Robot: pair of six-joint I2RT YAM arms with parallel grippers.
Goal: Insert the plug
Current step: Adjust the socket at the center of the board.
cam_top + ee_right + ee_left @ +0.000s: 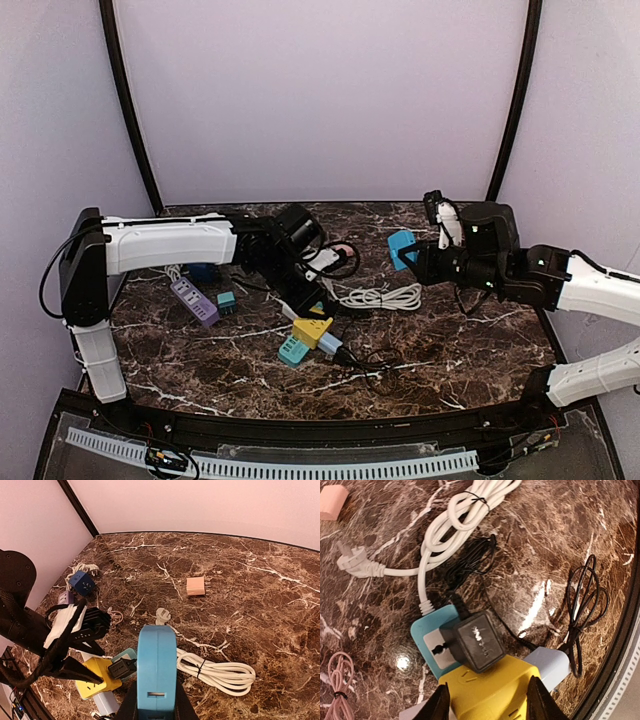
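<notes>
Left fingers (442, 706) first: they stand at a middling gap on either flank of the yellow socket block (487, 700) and look to touch both sides, though I cannot tell whether the left gripper (490, 686) is truly squeezing it. A hold there would pin the block so it can't skid when something is pushed in. Just beyond the fingertips a black adapter (477, 642) sits seated in the teal socket (431, 647), which butts against the yellow one. The thin black wire (582, 610) loops off to the right of the fingers, and a pale block (547, 662) peeks out by the right-hand finger. Farther out ahead lies the bundled white cable (465, 510), with its white wall plug (352, 562) loose to the left and a pink block (332, 500) at the far left corner. Over to the right gripper (156, 702): fingers clamped tight on the blue plug (156, 655), held upright on edge above the marble tabletop (260, 595). It's well apart from the sockets, which lie below and to the left of those fingers. My read is that the blue plug is the piece to go in and it isn't in yet; next it needs lining up over a free socket while the left steadies the block
</notes>
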